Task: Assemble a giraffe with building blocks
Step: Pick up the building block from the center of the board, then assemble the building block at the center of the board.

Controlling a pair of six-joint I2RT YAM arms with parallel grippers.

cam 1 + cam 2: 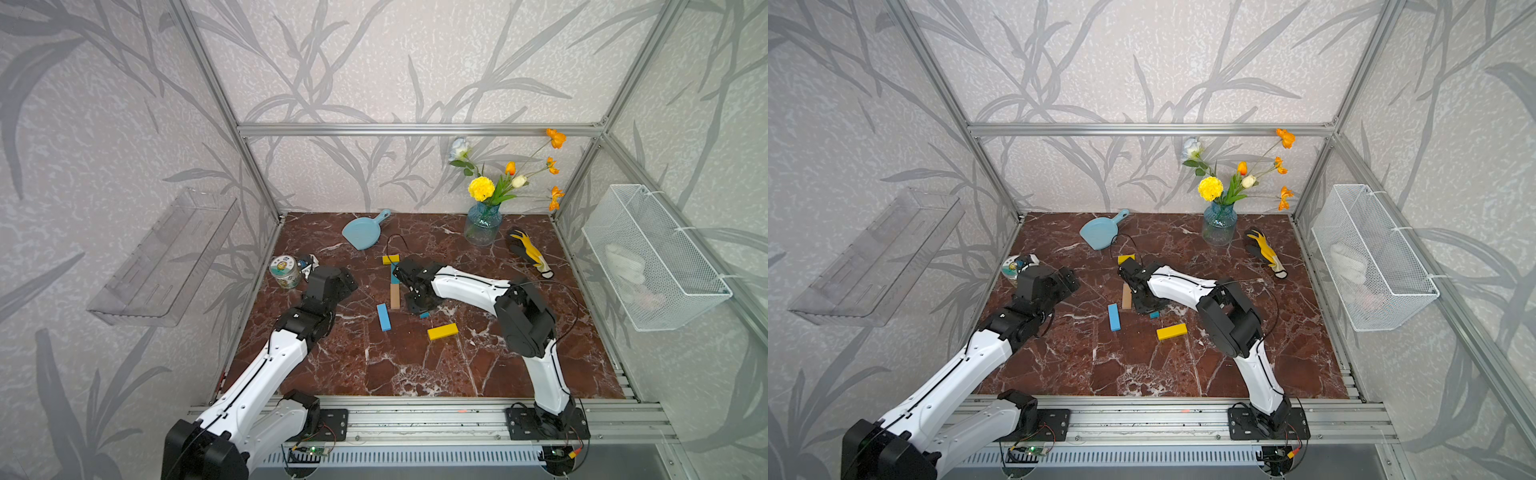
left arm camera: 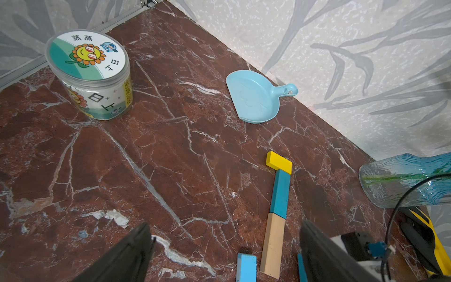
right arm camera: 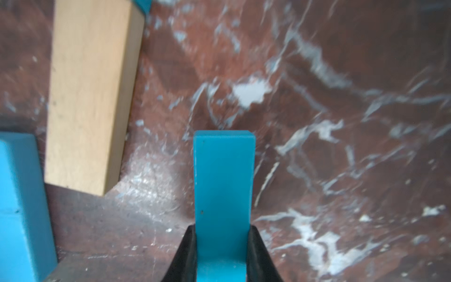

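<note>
The giraffe's laid bars form a line on the marble table: a short yellow head (image 1: 390, 259), a teal neck bar (image 1: 395, 277) and a tan bar (image 1: 395, 297). Beside the tan bar's near end, my right gripper (image 3: 222, 234) is shut on a second teal block (image 3: 223, 183), whose tip shows under the hand (image 1: 424, 315). A light-blue block (image 1: 383, 317) lies left of the tan bar, and a longer yellow block (image 1: 442, 331) lies nearer the front. Left of the blocks, my left gripper (image 2: 224, 254) hangs open and holds nothing.
A pale-blue dustpan (image 1: 363, 232) and a glass vase of flowers (image 1: 482, 224) stand at the back. A printed jar (image 1: 284, 271) sits at the left edge by the left arm. A yellow-and-black glove (image 1: 530, 251) lies at the right. A wire basket (image 1: 652, 257) hangs on the right wall.
</note>
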